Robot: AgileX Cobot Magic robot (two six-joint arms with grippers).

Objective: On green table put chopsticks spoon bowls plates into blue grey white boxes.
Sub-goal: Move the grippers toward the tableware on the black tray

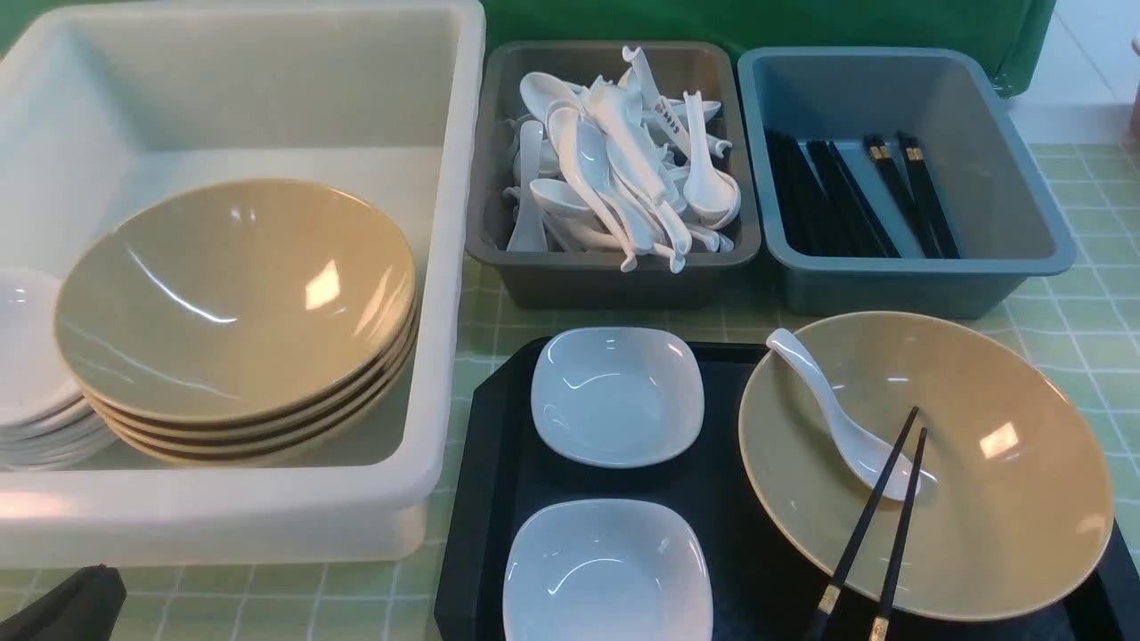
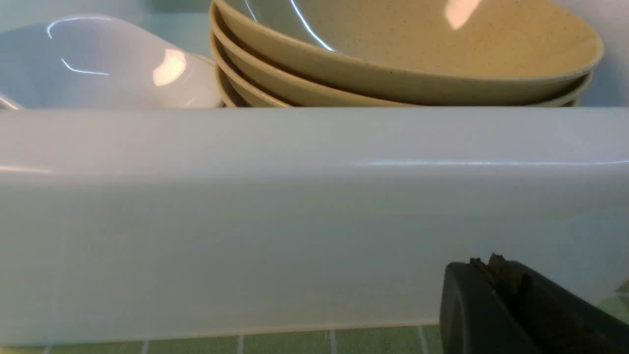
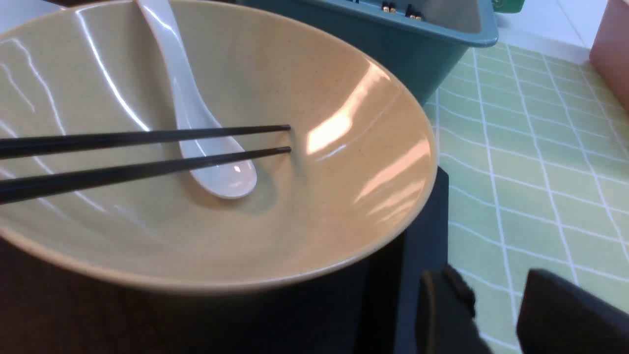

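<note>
1. Black and low, the left gripper sits at the table's near left corner, just in front of the white tub. Its jaws are pressed together with nothing between them.
2. Its wrist view is filled by the tub wall, with the stack of tan bowls above the rim.
3. The right gripper hangs low over the tray edge, just beside the bowl. Its jaws are partly apart and empty.
4. The spoon lies in the bowl, and the chopsticks cross its scoop and the near rim.
5. A white dish and a second dish sit on the tray, left of the bowl.
6. The grey bin holds spoons, and the blue bin holds chopsticks.
</note>
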